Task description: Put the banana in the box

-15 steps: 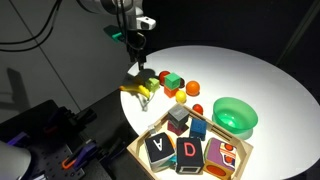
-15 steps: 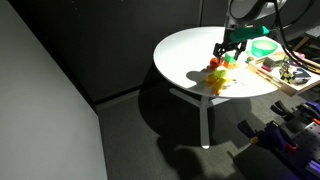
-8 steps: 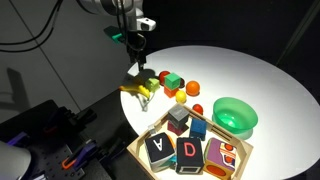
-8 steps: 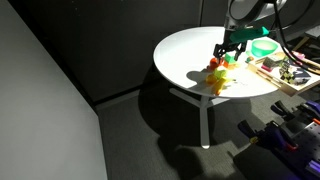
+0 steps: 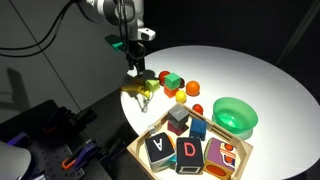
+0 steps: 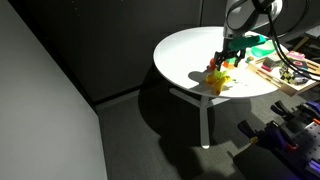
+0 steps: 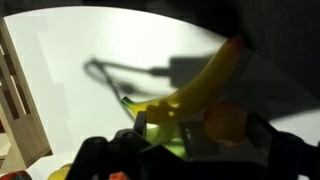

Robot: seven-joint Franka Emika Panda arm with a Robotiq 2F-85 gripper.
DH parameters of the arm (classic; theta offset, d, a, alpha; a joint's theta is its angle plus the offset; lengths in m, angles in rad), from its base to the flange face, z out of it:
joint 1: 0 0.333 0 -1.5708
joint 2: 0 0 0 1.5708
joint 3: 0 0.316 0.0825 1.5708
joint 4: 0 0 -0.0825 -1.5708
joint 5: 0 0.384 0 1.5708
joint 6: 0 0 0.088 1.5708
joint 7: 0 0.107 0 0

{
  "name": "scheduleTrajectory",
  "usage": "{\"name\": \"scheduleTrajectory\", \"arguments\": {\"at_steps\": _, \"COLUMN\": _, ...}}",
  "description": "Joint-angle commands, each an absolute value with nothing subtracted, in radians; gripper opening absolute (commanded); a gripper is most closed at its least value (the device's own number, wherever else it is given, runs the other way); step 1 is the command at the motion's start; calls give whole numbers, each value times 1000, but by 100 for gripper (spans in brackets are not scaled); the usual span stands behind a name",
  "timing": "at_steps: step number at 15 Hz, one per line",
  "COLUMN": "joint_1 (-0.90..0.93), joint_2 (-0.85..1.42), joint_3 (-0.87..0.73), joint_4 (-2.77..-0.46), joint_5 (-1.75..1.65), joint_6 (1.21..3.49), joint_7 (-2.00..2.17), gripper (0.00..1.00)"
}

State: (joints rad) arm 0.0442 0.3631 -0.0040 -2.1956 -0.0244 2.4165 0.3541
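While the gripper [image 5: 134, 72] is hovering spread wide, the small yellow curved toy banana [image 7: 195, 85] is lying just beneath. Its axis is running eight-to-two o'clock.

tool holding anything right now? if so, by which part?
Nothing held, as far as the views show. The tool hangs open just above the banana, with its fingers to either side and neither touching it.
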Motion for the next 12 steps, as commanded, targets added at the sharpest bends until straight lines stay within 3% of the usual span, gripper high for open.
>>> {"name": "scheduleTrajectory", "arguments": {"at_steps": 1, "joint_1": 72, "joint_2": 403, "joint_3": -16, "joint_4": -2169, "joint_5": -16, "joint_6": 2435, "joint_7": 370, "gripper": 100}}
{"name": "scheduleTrajectory", "arguments": {"at_steps": 12, "joint_1": 123, "joint_2": 484, "joint_3": -20, "joint_4": -2146, "joint_5": -6, "joint_6": 2494, "joint_7": 405, "gripper": 100}}
